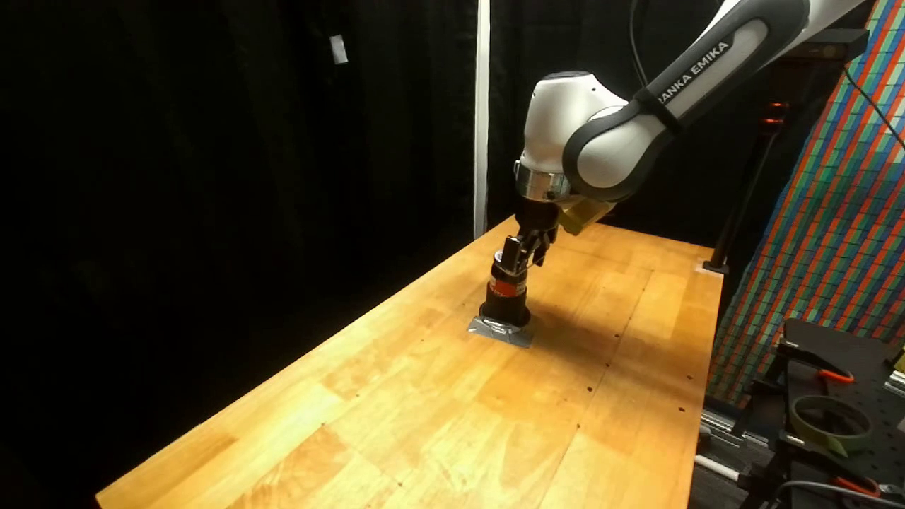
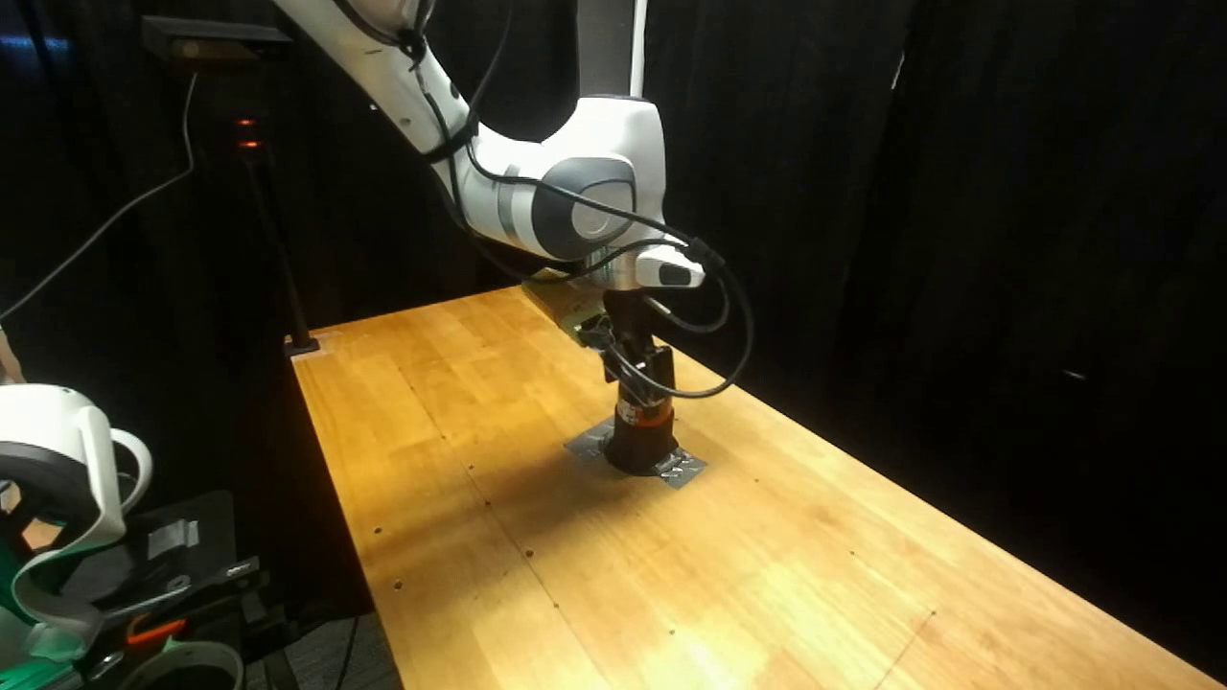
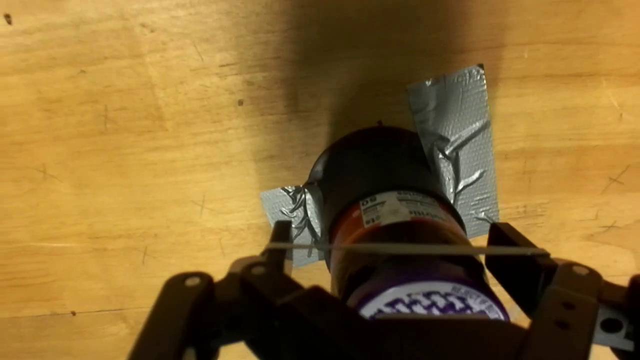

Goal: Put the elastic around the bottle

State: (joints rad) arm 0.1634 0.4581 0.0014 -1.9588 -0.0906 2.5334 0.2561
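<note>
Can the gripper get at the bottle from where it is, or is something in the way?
Probably yes. In the wrist view, the open gripper appears to have a finger on either side of the bottle; only the elastic, stretched between them, crosses the way.

black curtains (image 1: 212,177) behind a wooden table (image 1: 424,396)

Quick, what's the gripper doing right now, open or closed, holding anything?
Gripper: open, with the elastic stretched between its jaws, which show in the wrist view spread to either side of the bottle.
</note>
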